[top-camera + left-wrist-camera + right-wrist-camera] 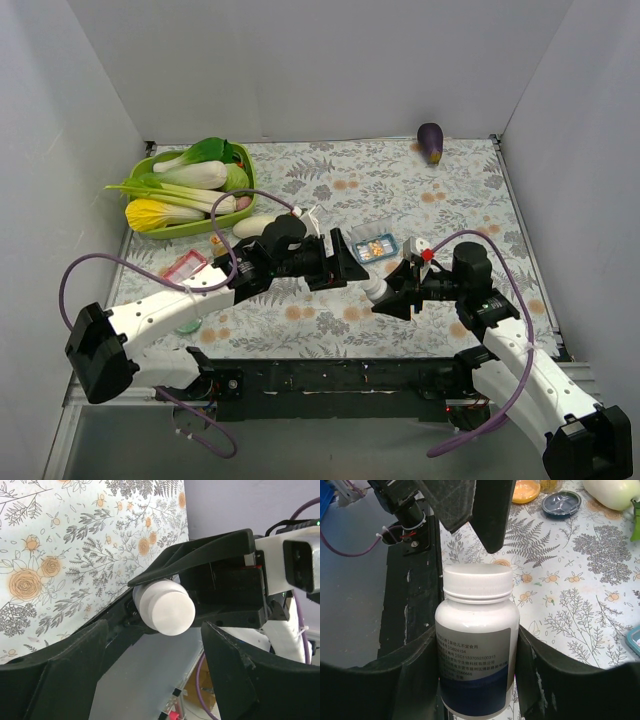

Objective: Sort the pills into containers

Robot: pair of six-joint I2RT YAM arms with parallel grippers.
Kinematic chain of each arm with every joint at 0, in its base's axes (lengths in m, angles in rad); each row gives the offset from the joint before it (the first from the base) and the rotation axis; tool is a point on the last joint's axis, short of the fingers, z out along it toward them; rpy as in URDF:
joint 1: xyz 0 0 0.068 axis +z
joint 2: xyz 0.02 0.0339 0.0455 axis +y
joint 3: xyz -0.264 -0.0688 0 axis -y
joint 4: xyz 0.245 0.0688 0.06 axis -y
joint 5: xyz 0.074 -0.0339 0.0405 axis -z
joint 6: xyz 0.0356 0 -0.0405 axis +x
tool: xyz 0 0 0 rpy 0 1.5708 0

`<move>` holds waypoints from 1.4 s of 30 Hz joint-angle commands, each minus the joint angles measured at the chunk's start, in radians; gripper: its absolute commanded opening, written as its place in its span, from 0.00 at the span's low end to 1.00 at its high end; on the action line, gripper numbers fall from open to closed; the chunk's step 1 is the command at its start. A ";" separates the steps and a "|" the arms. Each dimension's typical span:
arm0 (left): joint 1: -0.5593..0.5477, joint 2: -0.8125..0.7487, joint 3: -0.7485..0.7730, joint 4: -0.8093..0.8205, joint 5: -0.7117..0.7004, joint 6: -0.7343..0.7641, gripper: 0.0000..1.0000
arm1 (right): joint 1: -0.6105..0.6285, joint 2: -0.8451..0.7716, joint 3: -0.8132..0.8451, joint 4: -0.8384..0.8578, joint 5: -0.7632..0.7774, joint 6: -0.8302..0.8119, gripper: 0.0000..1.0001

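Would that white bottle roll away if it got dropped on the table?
Probably. The white bottle looks round and smooth, so on its side it would likely roll. It seems stiff: the right pincer squeezes it without denting. Its cap is on, so spilling seems unlikely.

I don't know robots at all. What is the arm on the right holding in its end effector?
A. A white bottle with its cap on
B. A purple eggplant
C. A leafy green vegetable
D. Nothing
A: in the right wrist view the white bottle stands upright, clamped between the two fingers of the right end effector, with its white cap on.
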 commanded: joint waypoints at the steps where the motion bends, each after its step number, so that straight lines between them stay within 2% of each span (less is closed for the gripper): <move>1: -0.007 0.023 0.068 -0.022 -0.011 -0.119 0.73 | -0.003 -0.003 0.043 -0.005 0.015 -0.047 0.01; 7: -0.027 0.061 0.089 0.007 0.003 -0.142 0.73 | 0.000 0.010 0.052 -0.012 0.028 -0.072 0.01; 11: -0.035 0.093 0.100 -0.010 -0.011 -0.161 0.63 | 0.004 0.014 0.061 -0.023 0.035 -0.083 0.01; 15: -0.041 0.113 0.111 -0.014 -0.028 -0.158 0.61 | 0.006 0.013 0.063 -0.034 0.036 -0.093 0.01; 19: -0.041 0.124 0.124 -0.013 -0.019 -0.141 0.49 | 0.006 0.011 0.060 -0.035 0.035 -0.095 0.01; 23: -0.043 0.126 0.117 -0.011 0.007 -0.102 0.31 | 0.006 0.011 0.057 -0.037 0.035 -0.095 0.01; 24: -0.041 0.123 0.115 -0.008 0.014 -0.077 0.22 | 0.006 0.011 0.057 -0.037 0.035 -0.096 0.01; 27: -0.043 0.116 0.092 0.022 0.063 -0.035 0.09 | 0.006 0.008 0.054 -0.035 0.033 -0.095 0.01; 33: -0.043 0.118 0.017 0.177 0.297 0.187 0.03 | 0.006 0.008 0.051 -0.028 0.022 -0.083 0.01; 35: -0.043 0.154 0.028 0.162 0.368 0.342 0.03 | 0.006 0.007 0.046 -0.021 0.013 -0.072 0.01; 37: -0.046 0.181 0.071 0.066 0.461 0.481 0.04 | 0.006 0.004 0.041 -0.017 -0.008 -0.067 0.01; 38: -0.047 0.202 0.086 0.024 0.500 0.642 0.05 | 0.006 0.004 0.040 -0.009 -0.018 -0.058 0.01; 40: -0.053 0.205 0.120 -0.103 0.499 0.787 0.08 | 0.006 0.002 0.032 -0.005 -0.036 -0.055 0.01; 42: -0.055 0.173 0.120 -0.140 0.457 0.954 0.20 | 0.004 -0.001 0.028 0.002 -0.047 -0.049 0.01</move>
